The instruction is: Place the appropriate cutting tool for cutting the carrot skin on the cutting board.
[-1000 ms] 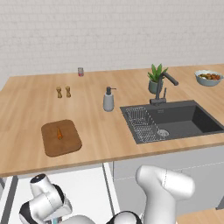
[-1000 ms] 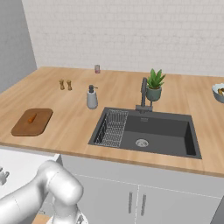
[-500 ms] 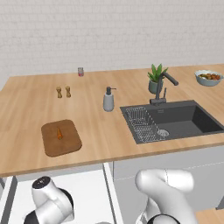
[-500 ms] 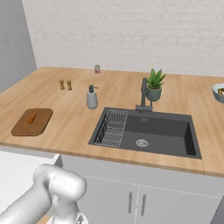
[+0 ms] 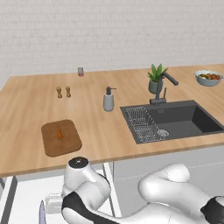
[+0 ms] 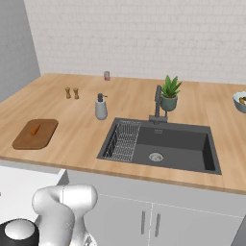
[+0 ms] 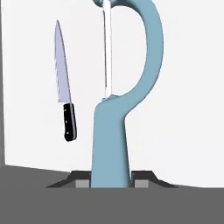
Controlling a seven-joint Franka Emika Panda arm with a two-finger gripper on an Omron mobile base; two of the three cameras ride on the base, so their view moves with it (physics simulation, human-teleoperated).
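The peeler (image 7: 111,135) stands between the end effector's (image 7: 111,181) fingertips, which look closed on its handle, down in the open drawer (image 5: 26,205) below the surface's front edge. The knife (image 7: 64,94) lies beside it, apart. The grasp seems done. Left, by my judgement: lift it out and set it on the board (image 5: 61,138), near the front-left corner, where the carrot (image 5: 59,133) lies.
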